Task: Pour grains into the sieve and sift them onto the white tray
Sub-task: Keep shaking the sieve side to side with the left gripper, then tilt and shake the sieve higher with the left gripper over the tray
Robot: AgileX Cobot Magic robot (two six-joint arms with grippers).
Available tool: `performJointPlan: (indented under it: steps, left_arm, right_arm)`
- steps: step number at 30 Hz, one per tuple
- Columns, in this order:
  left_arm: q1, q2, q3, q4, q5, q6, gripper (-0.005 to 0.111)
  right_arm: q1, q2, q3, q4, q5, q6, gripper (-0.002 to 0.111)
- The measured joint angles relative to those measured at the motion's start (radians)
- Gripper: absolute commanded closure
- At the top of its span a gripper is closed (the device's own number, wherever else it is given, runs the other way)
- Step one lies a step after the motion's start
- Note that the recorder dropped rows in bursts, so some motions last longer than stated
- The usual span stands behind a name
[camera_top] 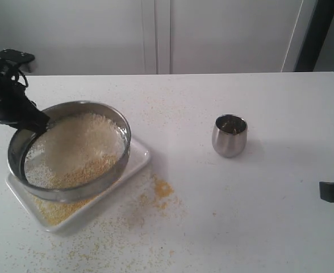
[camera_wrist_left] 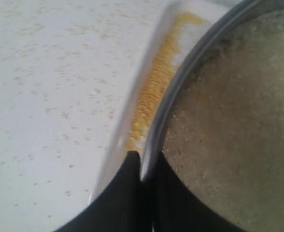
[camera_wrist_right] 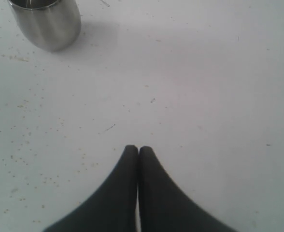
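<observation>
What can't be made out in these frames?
Exterior view: most of the white tray, covered by the sieve; whether the sieve rests on it is unclear.
Exterior view: inside of the steel cup, too dark and small to show contents.
Right wrist view: the cup's top, cut off by the frame edge.
Exterior view: right gripper, nearly all beyond the right edge.
Left wrist view: most of the sieve, cut off; grains blurred.

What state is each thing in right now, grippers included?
left gripper: shut on the sieve rim.
right gripper: shut, holding nothing.
sieve: over the white tray, holding mostly pale grains.
white tray: under the sieve, yellow grains lying on it.
grains: most in sieve, some on tray, some scattered on the table.
steel cup: upright on the table, apart from the sieve, looks empty.
</observation>
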Motion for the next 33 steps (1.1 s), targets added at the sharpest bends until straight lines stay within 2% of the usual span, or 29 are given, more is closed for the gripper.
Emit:
performJointPlan:
  steps: [2,7,9,10,12,13,17,18,20,23,25,28,29,30,33]
  left_arm:
    - [-0.015,0.0,0.002,0.017,0.022,0.011,0.107]
    - [0.027,0.0,0.006,0.027,-0.073,-0.332,0.107]
    - [0.024,0.0,0.006,0.029,-0.099,-0.273,0.107]
    - [0.013,0.0,0.006,0.029,-0.099,-0.173,0.107]
    - [-0.018,0.0,0.006,0.047,-0.054,-0.004,0.107]
    - [-0.026,0.0,0.01,0.057,-0.03,0.003,0.107]
    - [0.003,0.0,0.016,0.062,-0.048,-0.326,0.107]
    - [0.011,0.0,0.016,0.059,-0.068,-0.353,0.107]
    - [0.014,0.0,0.014,0.059,-0.096,-0.258,0.107]
    - [-0.013,0.0,0.012,0.076,-0.032,0.038,0.107]
    - [-0.015,0.0,0.019,0.084,0.012,0.012,0.107]
    - [0.02,0.0,0.021,0.065,-0.014,-0.27,0.107]
    - [0.03,0.0,0.021,0.057,-0.037,-0.308,0.107]
    - [0.03,0.0,0.019,0.054,-0.055,-0.283,0.107]
    - [0.006,0.0,0.016,0.056,-0.029,-0.03,0.107]
  right_arm:
    - [0.0,0.0,0.0,0.0,0.0,0.0,0.108]
    - [0.0,0.0,0.0,0.0,0.0,0.0,0.108]
    - [0.0,0.0,0.0,0.0,0.0,0.0,0.108]
    - [0.0,0.0,0.0,0.0,0.0,0.0,0.108]
    - [0.0,0.0,0.0,0.0,0.0,0.0,0.108]
    - [0.0,0.0,0.0,0.0,0.0,0.0,0.108]
    - [0.0,0.0,0.0,0.0,0.0,0.0,0.108]
    - [0.0,0.0,0.0,0.0,0.0,0.0,0.108]
    - [0.0,0.0,0.0,0.0,0.0,0.0,0.108]
    - [0.0,0.0,0.0,0.0,0.0,0.0,0.108]
    - [0.0,0.0,0.0,0.0,0.0,0.0,0.108]
    - [0.0,0.0,0.0,0.0,0.0,0.0,0.108]
    - [0.0,0.0,0.0,0.0,0.0,0.0,0.108]
    - [0.0,0.0,0.0,0.0,0.0,0.0,0.108]
    - [0.0,0.0,0.0,0.0,0.0,0.0,0.108]
